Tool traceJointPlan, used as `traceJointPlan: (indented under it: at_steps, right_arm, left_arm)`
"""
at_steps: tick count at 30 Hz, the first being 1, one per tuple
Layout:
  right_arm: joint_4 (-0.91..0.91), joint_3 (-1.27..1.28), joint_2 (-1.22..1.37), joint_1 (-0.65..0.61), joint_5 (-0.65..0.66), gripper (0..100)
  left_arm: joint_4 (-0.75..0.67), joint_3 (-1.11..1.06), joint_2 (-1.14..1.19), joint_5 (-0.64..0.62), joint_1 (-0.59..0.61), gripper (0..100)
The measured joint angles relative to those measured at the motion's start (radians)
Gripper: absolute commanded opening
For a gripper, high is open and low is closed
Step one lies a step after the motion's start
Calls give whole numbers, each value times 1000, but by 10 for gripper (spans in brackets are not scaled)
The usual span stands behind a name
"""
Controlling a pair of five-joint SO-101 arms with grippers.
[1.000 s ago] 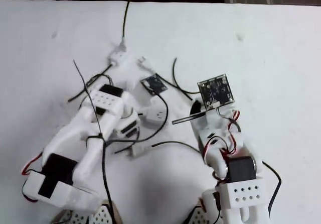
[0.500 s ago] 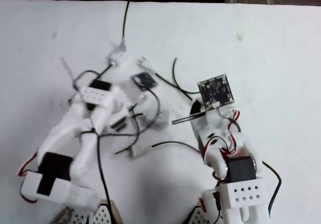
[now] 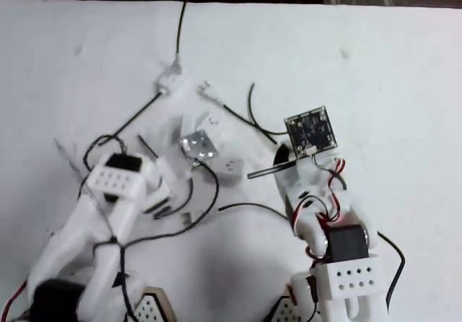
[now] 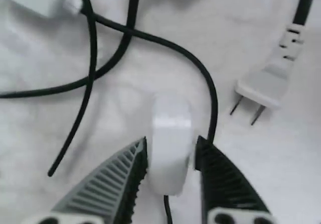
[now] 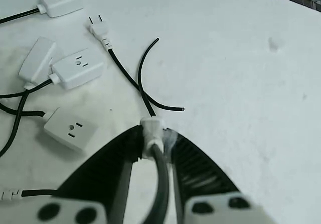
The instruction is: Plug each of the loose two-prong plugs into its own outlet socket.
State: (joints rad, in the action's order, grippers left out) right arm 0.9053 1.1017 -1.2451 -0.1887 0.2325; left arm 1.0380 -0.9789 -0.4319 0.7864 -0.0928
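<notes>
Left arm (image 3: pixel 108 199) lies bent low over the table (image 3: pixel 404 84) at the near left of the high view, its wrist turned toward the tangle of cords in the middle. The left gripper (image 4: pixel 170 142) pinches a block (image 4: pixel 169 133) between its two fingers, one on each flank. The right arm (image 3: pixel 321 214) rises from the near right edge and leans forward. The right gripper (image 5: pixel 154 132) is closed on a held plug (image 5: pixel 152 128), whose cord (image 5: pixel 159 184) runs back between the fingers.

The block is white, smooth and round-cornered; it is probably a plug body, though no prongs show from this angle. Near it on the table, apart from the gripper, lies a loose plug (image 4: pixel 263 86) (two thin metal prongs, a flat white head, a ribbed collar where the black lead begins).

Ahead of the right gripper sit four boxy white sockets, the far one with a plug already in it. The near socket (image 5: pixel 67 128) and the middle socket (image 5: pixel 77 68) lie face up with their slots visible, and the far socket (image 5: pixel 60 0) lies beyond them. A second plug (image 5: pixel 99 28) lies between the far and middle sockets, touching neither, prongs bare.

One left finger is grey with a ribbed lattice face and the other is black, as are both right fingers. Thin glossy cables (image 4: pixel 125 33) cross over the matt white tabletop.
</notes>
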Motion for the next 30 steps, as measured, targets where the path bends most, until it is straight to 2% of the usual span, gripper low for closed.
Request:
traceJointPlan:
  at_steps: [9, 13, 18, 22, 30]
  right_arm:
    - [0, 0, 0, 0, 0, 18]
    - [0, 0, 0, 0, 0, 18]
    - [0, 0, 0, 0, 0, 18]
    - [0, 0, 0, 0, 0, 18]
    - [0, 0, 0, 0, 0, 18]
  left_arm:
    - [104, -6, -365, -49, 54, 254]
    - [77, -6, -465, -49, 132, 252]
    - [-28, -32, -448, -49, 218, 252]
    - [-89, -55, -342, -44, 227, 253]
    - [-94, -61, -175, -21, 210, 252]
